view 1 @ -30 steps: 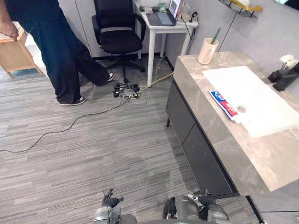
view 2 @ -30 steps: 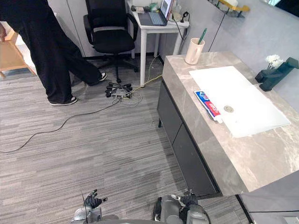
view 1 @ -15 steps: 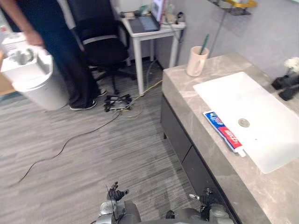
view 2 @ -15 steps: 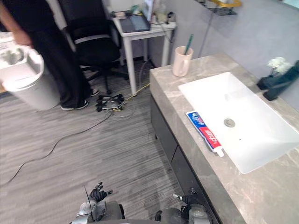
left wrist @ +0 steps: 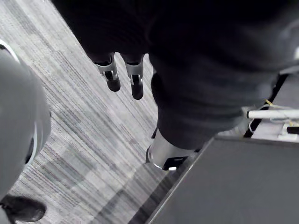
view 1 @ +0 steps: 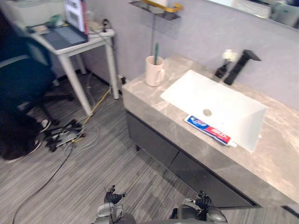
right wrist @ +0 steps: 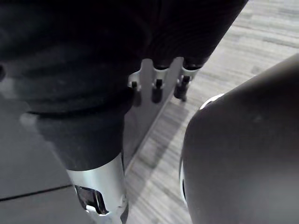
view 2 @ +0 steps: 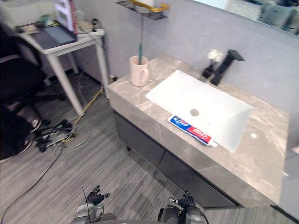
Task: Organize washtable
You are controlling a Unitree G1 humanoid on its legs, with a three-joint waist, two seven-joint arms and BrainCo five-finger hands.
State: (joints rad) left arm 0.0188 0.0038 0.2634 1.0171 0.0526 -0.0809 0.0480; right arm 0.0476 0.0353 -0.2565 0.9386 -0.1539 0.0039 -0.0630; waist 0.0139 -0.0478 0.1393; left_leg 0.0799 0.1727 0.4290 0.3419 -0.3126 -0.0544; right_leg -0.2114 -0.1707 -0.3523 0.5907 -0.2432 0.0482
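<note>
The washtable is a marble counter (view 1: 273,163) with a white sink (view 1: 236,100) set in it. A blue and red toothpaste tube (view 1: 210,132) lies on the sink's front rim. At the counter's far left corner stands a cream cup (view 1: 153,71) holding a green toothbrush (view 1: 155,48). A black faucet (view 1: 239,65) rises behind the sink, with a small white flower piece (view 1: 227,56) beside it. My left hand (left wrist: 112,75) hangs down over the floor, fingers relaxed and empty. My right hand (right wrist: 157,87) hangs the same way beside the dark cabinet.
Dark drawers (view 1: 154,144) front the cabinet under the counter. To the left stand a white desk (view 1: 81,44) with a laptop (view 1: 70,28), a black chair (view 1: 18,79) and cables with a power strip (view 1: 63,135) on the floor. A shelf (view 1: 156,8) hangs on the wall.
The camera has swung right, so the washtable now lies more square in view. The white bin has left the picture. Both hands still hang empty.
</note>
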